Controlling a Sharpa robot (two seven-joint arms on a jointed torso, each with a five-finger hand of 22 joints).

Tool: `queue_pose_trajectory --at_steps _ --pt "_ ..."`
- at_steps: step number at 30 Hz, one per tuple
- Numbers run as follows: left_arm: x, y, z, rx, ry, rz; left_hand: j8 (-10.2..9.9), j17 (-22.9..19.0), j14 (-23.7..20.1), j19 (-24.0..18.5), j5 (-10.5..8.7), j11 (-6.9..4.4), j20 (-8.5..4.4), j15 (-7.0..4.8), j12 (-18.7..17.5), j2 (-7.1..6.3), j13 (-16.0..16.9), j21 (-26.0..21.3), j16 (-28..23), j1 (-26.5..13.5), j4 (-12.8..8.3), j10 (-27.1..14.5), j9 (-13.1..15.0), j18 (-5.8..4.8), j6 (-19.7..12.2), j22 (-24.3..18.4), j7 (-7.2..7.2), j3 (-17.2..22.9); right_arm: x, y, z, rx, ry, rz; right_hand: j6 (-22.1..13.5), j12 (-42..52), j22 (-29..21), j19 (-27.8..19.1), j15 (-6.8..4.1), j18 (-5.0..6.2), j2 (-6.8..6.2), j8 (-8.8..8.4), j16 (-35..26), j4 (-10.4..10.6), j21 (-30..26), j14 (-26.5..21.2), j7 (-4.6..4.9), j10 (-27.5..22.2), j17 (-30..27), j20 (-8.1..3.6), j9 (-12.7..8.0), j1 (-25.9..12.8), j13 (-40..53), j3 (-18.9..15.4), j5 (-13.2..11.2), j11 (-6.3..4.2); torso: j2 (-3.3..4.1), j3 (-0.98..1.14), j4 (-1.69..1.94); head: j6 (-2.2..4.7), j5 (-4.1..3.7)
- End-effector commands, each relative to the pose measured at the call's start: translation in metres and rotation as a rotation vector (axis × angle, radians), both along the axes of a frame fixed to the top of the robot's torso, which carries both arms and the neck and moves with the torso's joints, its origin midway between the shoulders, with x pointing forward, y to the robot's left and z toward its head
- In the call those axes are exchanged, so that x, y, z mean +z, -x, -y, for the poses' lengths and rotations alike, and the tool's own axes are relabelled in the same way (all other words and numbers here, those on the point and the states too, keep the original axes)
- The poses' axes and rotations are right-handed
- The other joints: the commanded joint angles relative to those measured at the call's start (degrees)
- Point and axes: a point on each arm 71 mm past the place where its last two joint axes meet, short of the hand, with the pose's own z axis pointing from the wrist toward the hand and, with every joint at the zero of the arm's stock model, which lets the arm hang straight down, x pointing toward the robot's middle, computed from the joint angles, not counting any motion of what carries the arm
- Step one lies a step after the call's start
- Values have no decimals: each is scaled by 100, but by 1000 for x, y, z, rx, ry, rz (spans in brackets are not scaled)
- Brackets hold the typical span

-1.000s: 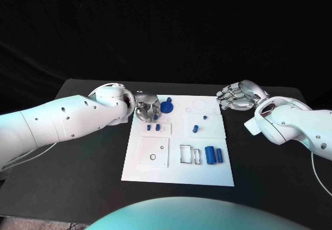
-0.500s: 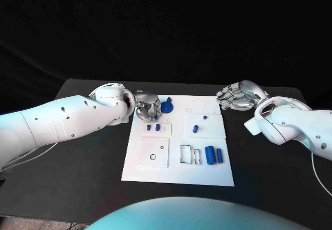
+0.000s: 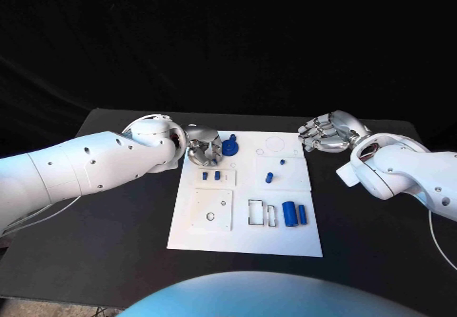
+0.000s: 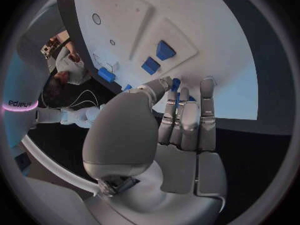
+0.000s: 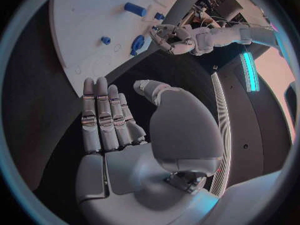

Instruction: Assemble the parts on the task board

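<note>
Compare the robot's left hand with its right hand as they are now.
The left hand is over the task board, at the blue part near its far edge; the right hand is off the board, over the black table. The right hand holds nothing. Both are silver hands on white arms.

The left hand hides part of the blue part — contact (if any) can't be told

Black table, matte top. Black backdrop behind it fills upper head view. Cyan light strip at room edge.
</note>
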Motion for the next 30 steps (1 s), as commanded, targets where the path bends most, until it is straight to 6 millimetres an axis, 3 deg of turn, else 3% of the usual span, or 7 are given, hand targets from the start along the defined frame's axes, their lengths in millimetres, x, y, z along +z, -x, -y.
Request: queue_pose_trajectory --at_steps 1,16,19,23,30 --pt "0 1 2 -10 11 -6 32 -4 -20 -6 -44 -18 2 -13 36 55 10 19 37 5 -32 -11 9 61 54 139 2 7 -1 1 -1 14 3 -5 -50 -13 -5 20 26 64 12 23 -22 -38 -38 -2 99 -9 -5 39 -8 -22 -5 -3 26 11 1 0 0 1 -4" --pt "-1 1 1 -9 8 -22 -7 -34 -36 -15 -75 -1 -3 -8 68 39 13 30 39 -25 -38 -52 9 55 36 139 -5 0 -1 0 -1 14 4 -8 -50 -13 -5 20 26 64 12 23 -22 -38 -38 -2 99 -9 -5 39 -8 -22 -5 -3 26 11 0 0 -2 1 -8" --pt "-1 1 1 -8 12 -26 -51 -50 -47 -24 -71 20 6 10 79 15 12 30 40 -59 -31 -86 -1 47 -13 135 -29 -14 -1 0 -2 14 4 -9 -53 -11 -20 22 28 63 14 25 -30 -41 -44 -2 101 -11 -6 40 -12 -28 -18 -3 25 13 0 1 -1 1 -9" --pt "-1 1 1 -3 17 -30 -307 -272 -196 -64 -29 96 58 79 87 -63 -8 4 -20 -155 -6 -305 -87 35 -386 119 -124 -56 -1 0 -2 15 5 -9 -53 -11 -20 22 28 63 14 25 -30 -41 -44 -2 101 -11 -6 40 -12 -28 -18 -3 25 13 -1 3 -1 1 -11" --pt "0 1 1 0 32 -26 -390 -288 -202 -69 -3 109 78 92 118 -100 -10 -10 -12 -192 2 -391 -118 41 -512 113 -156 -96 -1 0 -2 16 5 -11 -53 -11 -20 22 28 63 14 25 -30 -41 -44 -2 101 -11 -6 40 -12 -28 -18 -3 25 13 -1 2 -3 1 -26"
